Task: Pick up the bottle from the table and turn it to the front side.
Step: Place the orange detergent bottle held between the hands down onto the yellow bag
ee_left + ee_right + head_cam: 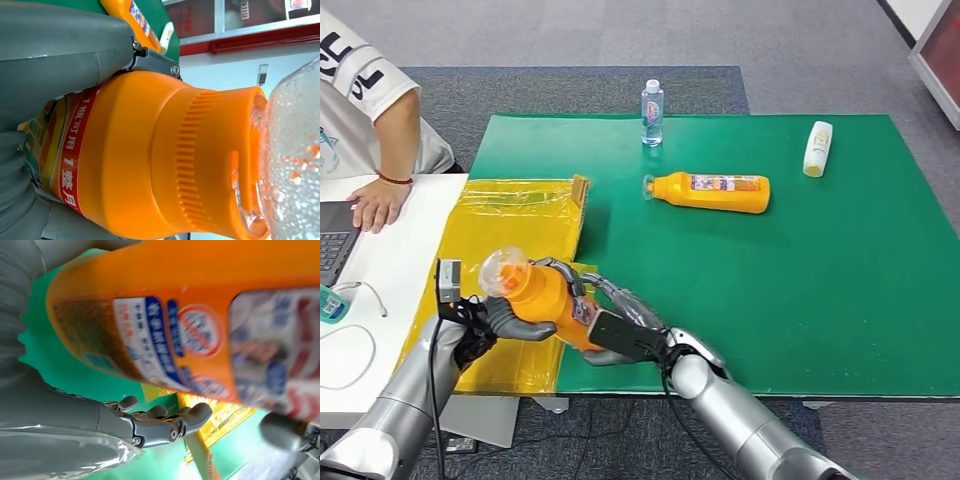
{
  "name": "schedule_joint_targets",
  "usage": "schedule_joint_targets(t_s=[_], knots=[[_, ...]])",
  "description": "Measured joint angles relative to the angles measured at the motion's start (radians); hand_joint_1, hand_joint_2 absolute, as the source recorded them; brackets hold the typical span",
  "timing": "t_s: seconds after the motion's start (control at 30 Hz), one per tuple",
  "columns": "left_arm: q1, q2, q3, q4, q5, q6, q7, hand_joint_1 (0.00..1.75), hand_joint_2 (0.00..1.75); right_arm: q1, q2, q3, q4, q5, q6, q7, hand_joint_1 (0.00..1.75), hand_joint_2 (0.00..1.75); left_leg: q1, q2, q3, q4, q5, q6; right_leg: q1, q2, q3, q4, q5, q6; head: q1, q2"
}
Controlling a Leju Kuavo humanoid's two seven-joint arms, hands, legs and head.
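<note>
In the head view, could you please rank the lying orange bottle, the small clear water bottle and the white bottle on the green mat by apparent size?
1. Lying orange bottle, clearly the largest.
2. Small clear water bottle and white bottle look about alike. The water bottle stands upright at the far edge of the green mat while the white one lies down, so I would not rank them.

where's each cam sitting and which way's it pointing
Head view: high on the body, looking down at the green table; both silver arms show.
Left wrist view: behind the left hand, at the held orange bottle.
Right wrist view: behind the right hand, at that bottle's label.
All three share the held orange bottle.
</note>
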Motion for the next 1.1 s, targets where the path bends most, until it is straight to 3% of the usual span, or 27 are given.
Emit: schedule_joint_targets(t_s=[0.23, 0.47, 0.67, 0.97, 1.1], knots=[[-0.001, 0.02, -0.003, -0.044, -0.023, 0.033, 0.0, 1.75, 1.75, 0.002, -0.015, -0.086, 0.012, -0.112, 0.03, -0.044, 0.0, 1.75, 0.0, 0.0, 0.0, 0.0, 0.0, 0.0, 0.0, 0.0, 0.0, 0.0, 0.0, 0.0, 0.0, 0.0], [0.002, 0.073, -0.042, -0.115, -0.041, 0.058, 0.0, 1.75, 1.75, -0.005, -0.065, -0.264, -0.024, -0.301, 0.088, -0.139, 0.0, 1.75, 0.0, 0.0, 0.0, 0.0, 0.0, 0.0, 0.0, 0.0, 0.0, 0.0, 0.001, 0.0, 0.0, 0.0], [0.003, 0.11, -0.082, -0.161, -0.043, 0.087, 0.0, 1.75, 1.75, -0.007, -0.102, -0.391, -0.111, -0.391, 0.133, -0.148, 0.0, 1.75, 0.0, 0.0, 0.0, 0.0, 0.001, 0.0, 0.0, 0.0, 0.0, 0.0, 0.001, 0.0, 0.0, 0.0], [-0.019, 0.238, -0.188, -0.188, -0.049, 0.125, 0.0, 1.75, 1.75, -0.002, -0.156, -0.577, -0.27, -0.433, 0.225, -0.111, 0.0, 1.75, 0.0, 0.003, 0.0, 0.0, 0.001, 0.0, 0.0, 0.002, -0.002, 0.0, 0.002, -0.002, 0.0, 0.0], [-0.101, 0.322, -0.27, -0.162, -0.08, 0.11, 0.006, 1.75, 1.75, -0.004, -0.158, -0.586, -0.273, -0.4, 0.232, -0.12, 0.0, 1.75, 0.002, 0.003, -0.001, 0.0, 0.002, -0.003, 0.003, 0.002, -0.003, 0.0, 0.004, -0.004, 0.0, 0.0]])
